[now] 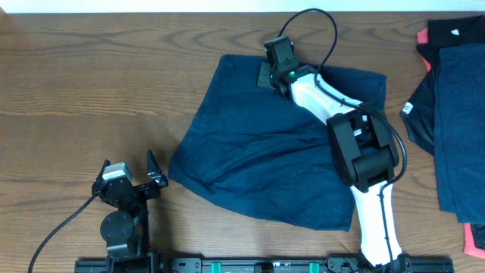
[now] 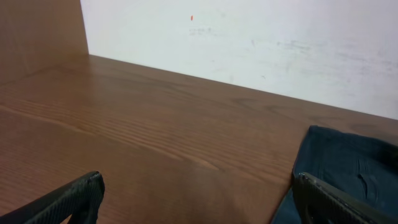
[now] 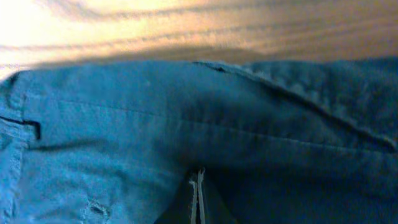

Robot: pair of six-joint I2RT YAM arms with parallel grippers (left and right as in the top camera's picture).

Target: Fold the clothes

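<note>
A dark navy-blue garment [image 1: 265, 152] lies spread and rumpled in the middle of the table. My right gripper [image 1: 267, 76] is down on its far edge, near the waistband. In the right wrist view the gripper [image 3: 198, 177] is shut, its tips pinching a crease of the navy cloth [image 3: 124, 124]. My left gripper [image 1: 129, 168] stands open at the near left, just off the garment's left corner, holding nothing. In the left wrist view the left gripper [image 2: 202, 202] has bare wood between its fingers, and the garment's edge [image 2: 348, 162] lies to the right.
More clothes are stacked at the right edge: a navy piece [image 1: 458, 129] with a small white label [image 1: 407, 108], a black piece [image 1: 455, 32] and red cloth [image 1: 474, 243]. A white wall [image 2: 249, 43] runs behind the wooden table [image 1: 91, 83].
</note>
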